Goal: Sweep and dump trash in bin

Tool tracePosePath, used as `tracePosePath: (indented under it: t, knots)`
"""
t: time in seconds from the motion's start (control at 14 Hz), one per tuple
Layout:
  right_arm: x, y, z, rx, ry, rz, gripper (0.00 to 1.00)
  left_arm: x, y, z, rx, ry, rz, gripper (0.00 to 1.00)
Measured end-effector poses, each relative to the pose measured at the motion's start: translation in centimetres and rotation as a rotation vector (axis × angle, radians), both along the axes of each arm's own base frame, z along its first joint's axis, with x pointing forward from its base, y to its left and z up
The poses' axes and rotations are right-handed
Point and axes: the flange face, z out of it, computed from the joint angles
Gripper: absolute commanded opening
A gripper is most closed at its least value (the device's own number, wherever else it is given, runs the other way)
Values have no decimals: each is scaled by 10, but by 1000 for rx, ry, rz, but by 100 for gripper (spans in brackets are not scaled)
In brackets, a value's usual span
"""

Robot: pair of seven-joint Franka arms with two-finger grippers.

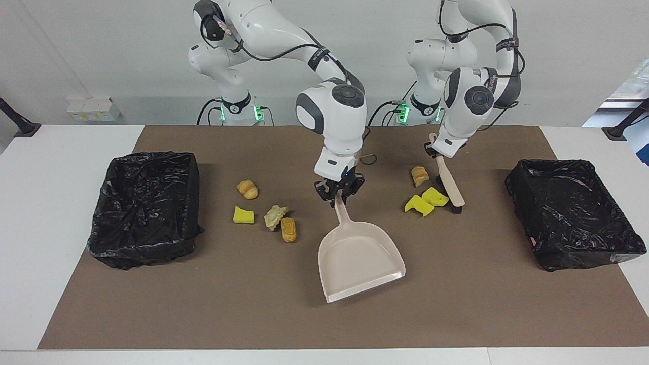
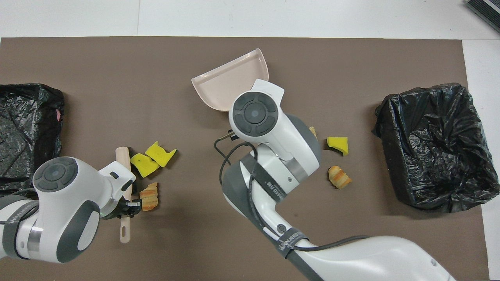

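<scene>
Facing view, left to right. Trash (image 1: 274, 217) chunks centre-left on desk (image 1: 228, 304): light, soft, likely to roll. Right claw (image 1: 338, 193) clamped on dustpan (image 1: 357, 256) handle, centre. Left claw (image 1: 439, 150) clamped on brush (image 1: 449, 183) handle; more chunks touching brush.

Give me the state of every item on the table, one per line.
Dustpan: above the mat, handle in right gripper.
Brush: tilted, bristles down, held by left gripper.
Trash chunks: loose on mat, none in dustpan.
Bins: lined, open.
</scene>
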Motion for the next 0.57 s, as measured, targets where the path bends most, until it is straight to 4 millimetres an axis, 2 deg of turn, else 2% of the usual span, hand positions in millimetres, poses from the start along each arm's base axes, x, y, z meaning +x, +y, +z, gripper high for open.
tracePosePath:
  t: [0.14, 0.29, 0.43, 0.57]
  knots:
    - [12, -36, 8, -43, 33, 149, 0, -4, -18, 1, -23, 4, -20, 0]
    - [18, -59, 8, -76, 77, 283, 0, -7, -31, 4, -27, 28, -30, 0]
    - [20, -71, 2, -90, 112, 420, 0, -5, -31, 16, -9, 97, -20, 0]
    - [20, -74, -2, -105, 134, 577, 0, -3, -23, 32, 10, 140, 29, 0]
